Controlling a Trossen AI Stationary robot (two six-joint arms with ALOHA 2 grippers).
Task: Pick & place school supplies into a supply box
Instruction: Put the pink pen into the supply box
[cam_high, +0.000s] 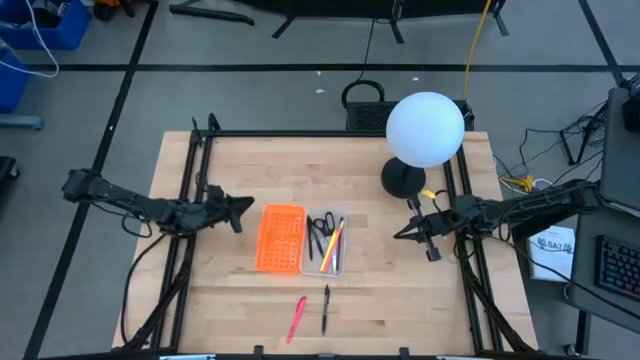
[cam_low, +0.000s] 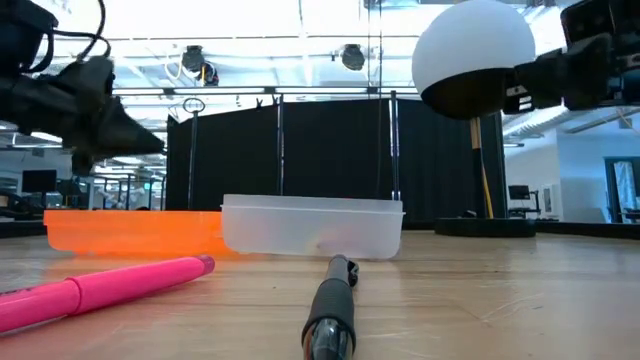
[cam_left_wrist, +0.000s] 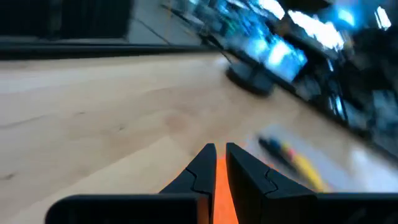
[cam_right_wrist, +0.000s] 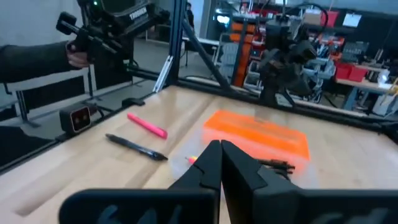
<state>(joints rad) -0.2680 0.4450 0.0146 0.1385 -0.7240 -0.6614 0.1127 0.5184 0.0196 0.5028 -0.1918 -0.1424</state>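
Observation:
The clear supply box (cam_high: 326, 243) lies mid-table beside an orange perforated tray (cam_high: 280, 238). It holds black-handled scissors (cam_high: 319, 226) and a few pencils (cam_high: 336, 244). A pink pen (cam_high: 297, 318) and a black pen (cam_high: 326, 308) lie flat on the table near its front edge; both also show in the low view, the pink pen (cam_low: 100, 290) and the black pen (cam_low: 330, 310). My left gripper (cam_high: 245, 207) hovers left of the orange tray, slightly open and empty. My right gripper (cam_high: 400, 232) hovers right of the box, shut and empty.
A lamp with a white globe (cam_high: 425, 128) and a black base (cam_high: 402, 177) stands at the table's far right. Black frame rails (cam_high: 200, 170) run along the left and right sides. A person's sleeve (cam_right_wrist: 31, 59) shows beyond the table in the right wrist view.

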